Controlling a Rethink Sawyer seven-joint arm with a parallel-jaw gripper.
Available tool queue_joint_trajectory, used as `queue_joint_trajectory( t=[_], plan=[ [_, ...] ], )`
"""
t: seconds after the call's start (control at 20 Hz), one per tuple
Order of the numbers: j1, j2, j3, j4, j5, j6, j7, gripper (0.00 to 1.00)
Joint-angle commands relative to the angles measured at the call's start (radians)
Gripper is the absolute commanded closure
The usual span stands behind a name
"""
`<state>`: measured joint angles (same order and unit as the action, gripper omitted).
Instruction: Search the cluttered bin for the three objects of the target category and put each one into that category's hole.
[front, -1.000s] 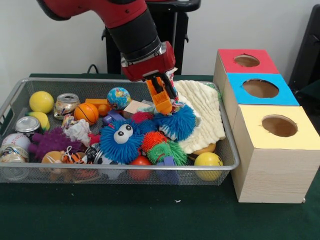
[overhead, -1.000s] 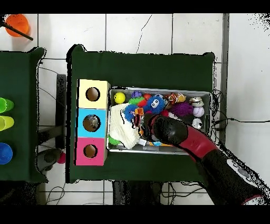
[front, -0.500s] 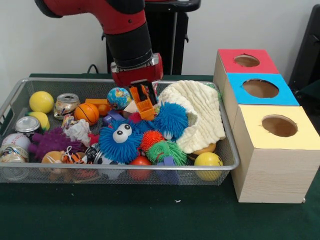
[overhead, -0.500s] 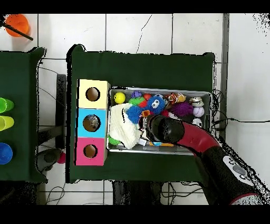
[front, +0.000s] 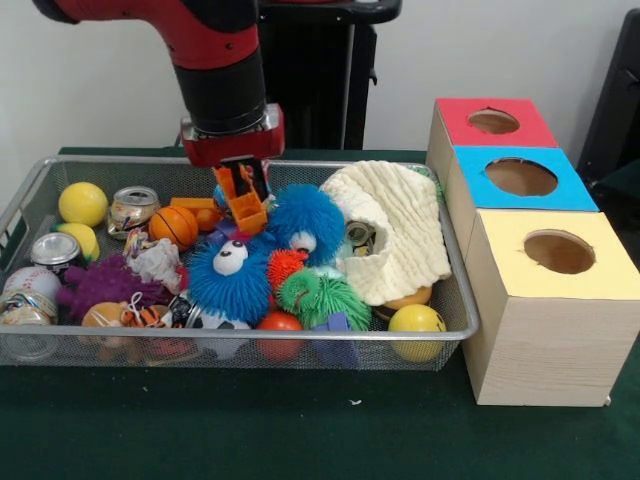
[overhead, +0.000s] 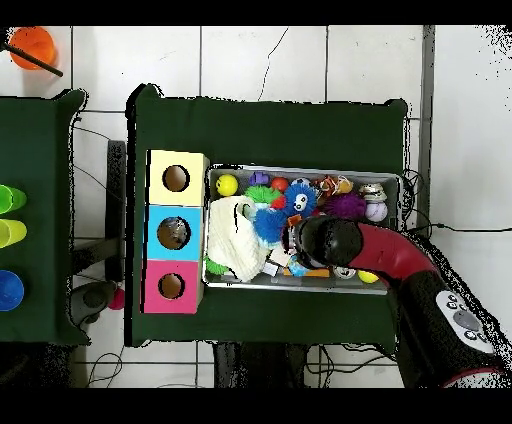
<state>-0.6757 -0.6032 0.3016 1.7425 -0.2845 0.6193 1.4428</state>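
Gripper hung low in the wire bin, orange fingers closed, pinching nothing. Blue spiky ball lay just beside it, against the cream cloth.

The robot's arm is a fat round tube, shiny red at the top and black lower down. Under the black part sits a red block with a thin silver band (like a little collar). The gripper has orange plastic fingers. From above, the arm shows small white marks.
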Motion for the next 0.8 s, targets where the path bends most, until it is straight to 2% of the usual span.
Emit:
queue_joint_trajectory(
  t=[0.05, 0.3, 0.8],
  plan=[
    [-0.041, 0.018, -0.009, -0.157, -0.199, 0.103, -0.223, 1.0],
    [-0.071, 0.014, 0.003, -0.189, -0.262, 0.114, -0.202, 1.0],
    [-0.138, 0.008, 0.075, -0.219, -0.341, 0.14, -0.298, 1.0]
  ],
)
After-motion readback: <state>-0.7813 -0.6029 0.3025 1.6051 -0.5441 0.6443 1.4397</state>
